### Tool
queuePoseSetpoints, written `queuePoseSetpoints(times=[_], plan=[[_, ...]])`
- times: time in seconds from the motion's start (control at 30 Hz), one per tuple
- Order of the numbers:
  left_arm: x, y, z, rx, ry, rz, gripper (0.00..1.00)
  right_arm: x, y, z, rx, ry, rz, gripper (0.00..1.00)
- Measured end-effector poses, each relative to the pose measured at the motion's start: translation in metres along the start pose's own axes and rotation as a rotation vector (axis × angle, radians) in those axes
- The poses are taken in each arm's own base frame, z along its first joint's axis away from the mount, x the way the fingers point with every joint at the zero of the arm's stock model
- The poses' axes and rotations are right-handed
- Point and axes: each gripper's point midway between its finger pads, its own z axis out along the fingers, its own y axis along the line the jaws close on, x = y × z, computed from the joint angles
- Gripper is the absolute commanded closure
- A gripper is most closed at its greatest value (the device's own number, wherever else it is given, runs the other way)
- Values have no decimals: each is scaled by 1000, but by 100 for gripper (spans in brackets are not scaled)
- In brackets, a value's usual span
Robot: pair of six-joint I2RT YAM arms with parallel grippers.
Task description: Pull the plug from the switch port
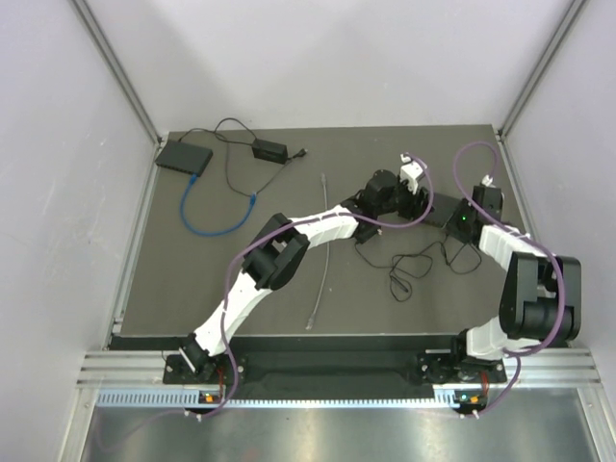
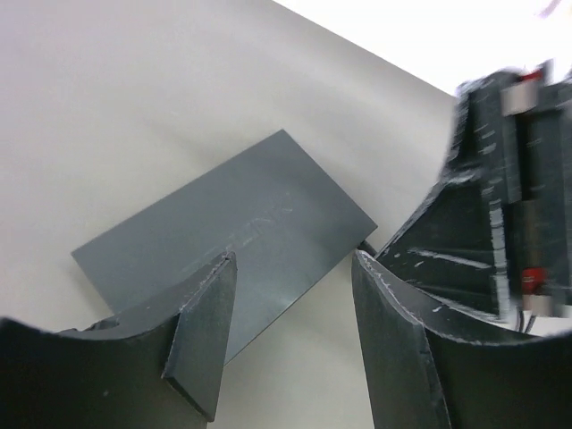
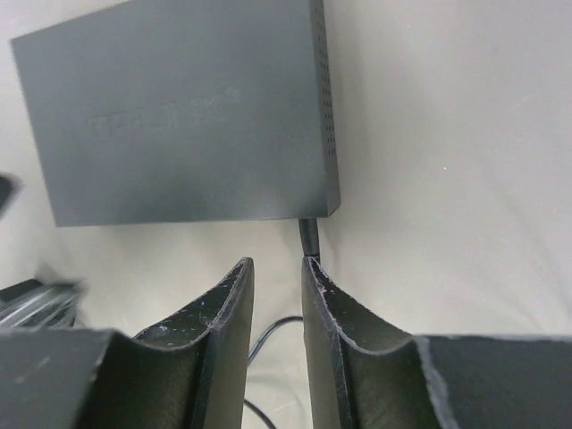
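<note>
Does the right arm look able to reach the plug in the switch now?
Probably yes. The plug sits just ahead of the right gripper, at the near edge of the switch, with nothing between. It lies slightly off the gap, so a small sideways shift seems needed.

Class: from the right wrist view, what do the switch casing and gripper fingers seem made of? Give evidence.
Switch casing: likely moulded plastic, matt dark grey; embossed logo and vent holes along one edge. Fingers: probably hard black plastic, matt, with pale scuffs on their edges.
</note>
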Motion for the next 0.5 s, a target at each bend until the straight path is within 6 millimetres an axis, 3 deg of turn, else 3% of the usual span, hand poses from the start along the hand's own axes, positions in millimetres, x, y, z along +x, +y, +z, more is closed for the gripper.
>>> queuePoseSetpoints(times=[0.2, 0.5], plan=[[18, 1, 6, 14, 21, -37, 40, -10, 2, -10, 0, -39, -8, 71], [27, 2, 16, 27, 17, -125, 41, -1, -7, 1, 34, -7, -17, 70]])
